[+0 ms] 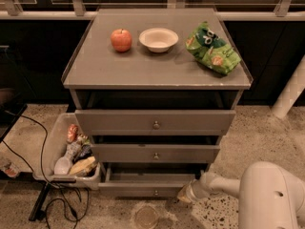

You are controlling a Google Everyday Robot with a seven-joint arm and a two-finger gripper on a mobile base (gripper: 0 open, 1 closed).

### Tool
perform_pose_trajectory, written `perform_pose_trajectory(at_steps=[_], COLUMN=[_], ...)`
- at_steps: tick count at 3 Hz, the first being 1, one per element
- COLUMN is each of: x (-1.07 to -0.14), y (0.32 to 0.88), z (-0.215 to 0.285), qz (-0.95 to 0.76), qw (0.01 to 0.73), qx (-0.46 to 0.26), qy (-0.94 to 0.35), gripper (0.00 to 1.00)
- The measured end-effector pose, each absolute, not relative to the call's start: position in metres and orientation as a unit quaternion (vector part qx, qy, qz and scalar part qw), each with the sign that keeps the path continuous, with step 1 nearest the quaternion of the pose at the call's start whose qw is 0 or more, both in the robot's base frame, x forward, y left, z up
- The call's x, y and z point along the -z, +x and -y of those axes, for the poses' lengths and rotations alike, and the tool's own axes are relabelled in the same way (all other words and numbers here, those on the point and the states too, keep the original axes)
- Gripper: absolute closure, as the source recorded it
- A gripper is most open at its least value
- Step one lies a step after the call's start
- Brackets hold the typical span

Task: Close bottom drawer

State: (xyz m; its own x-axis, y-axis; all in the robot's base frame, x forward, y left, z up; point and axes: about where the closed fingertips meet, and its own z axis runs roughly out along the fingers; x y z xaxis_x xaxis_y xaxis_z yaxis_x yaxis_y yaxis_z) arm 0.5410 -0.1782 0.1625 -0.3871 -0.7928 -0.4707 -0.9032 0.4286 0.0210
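Note:
The bottom drawer (pixel 152 187) is the lowest of three in the grey-brown cabinet and stands pulled out a little, its inside showing above the flat front. Its small round knob (pixel 156 192) is at the front's middle. My gripper (pixel 186 194) reaches in low from the right on a white arm and sits at the drawer front's right end, close to or touching it. The middle drawer (pixel 155 153) and top drawer (pixel 155 121) stick out less far.
An apple (pixel 121 40), a white bowl (pixel 158 39) and a green chip bag (pixel 213 49) lie on the cabinet top. A grey bin (pixel 50 149) of bottles and snacks stands on the floor at the left, with black cables (pixel 57 204) beside it. A white post (pixel 290 92) stands at right.

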Motion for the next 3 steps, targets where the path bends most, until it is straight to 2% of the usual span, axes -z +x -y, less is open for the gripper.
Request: perform_pose_trajectory(at_steps=[2, 3], x=[-0.161, -0.162], y=[0.551, 0.563], z=[0.175, 0.168], qz=[-0.815, -0.808], qw=[0.215, 0.232], qx=[-0.138, -0.133], qy=[-0.521, -0.524], gripper=[0.12, 0.0])
